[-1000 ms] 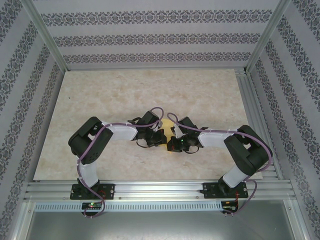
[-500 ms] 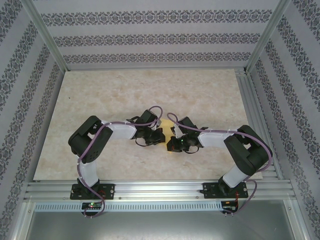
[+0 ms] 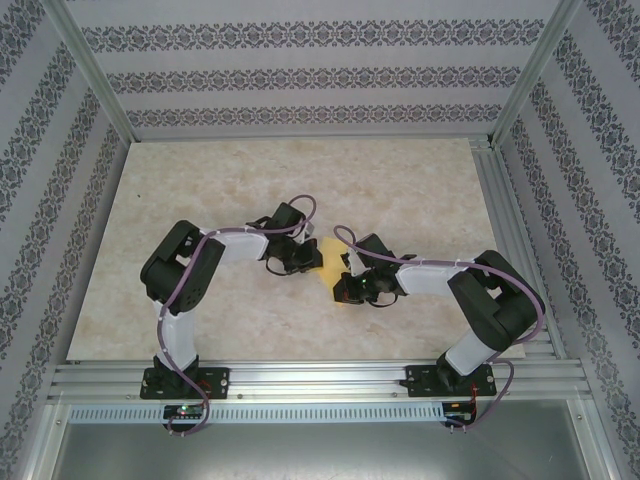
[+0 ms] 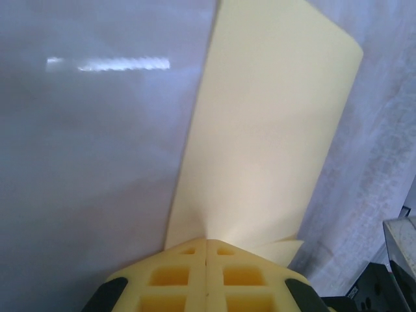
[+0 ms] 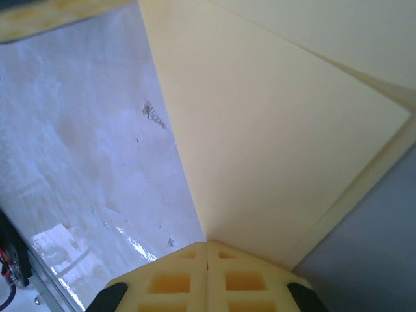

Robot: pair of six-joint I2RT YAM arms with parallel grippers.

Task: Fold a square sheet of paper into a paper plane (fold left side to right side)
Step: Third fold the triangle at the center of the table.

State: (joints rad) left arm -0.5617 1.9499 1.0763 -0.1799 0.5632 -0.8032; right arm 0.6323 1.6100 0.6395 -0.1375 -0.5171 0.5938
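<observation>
Square sheet of paper [image 3: 328, 256]: thin, matte, pale yellow-orange, unmarked. Sits mid-tabletop [image 3: 250, 180], between the two wrists, above a beige marble-patterned surface.

Left wrist view:
- Presents the sheet [image 4: 260, 130] as a long strip running away from the camera, with a straight left edge and a far end curling over in a soft rounded bend.
- Shows a small loose corner poking out just right of the pads.
- Left fingers [image 4: 188, 263]: pale yellow moulded pads with square recesses, pressed together, near end of the paper pinched in the seam.

Right wrist view:
- Presents the sheet [image 5: 273, 130] as a broad flat wedge with sharp straight edges.
- Reveals a crease line across the upper right and a second layer stepping out along the right edge, hence at least two plies.
- Right fingers [image 5: 188, 266]: same recessed pads, closed on the near corner of the paper.
- Includes glossy, mottled tabletop at left, with bright reflections.

Top view:
- Reduces the paper to a small yellow patch, creases too small to tell.
- Left arm [image 3: 185, 275]: elbow raised at the left, forearm reaching right and inward.
- Right arm [image 3: 490, 300]: mirrored, forearm reaching left.
- Both wrists low over the tabletop and near each other, left wrist slightly farther from the bases.
</observation>
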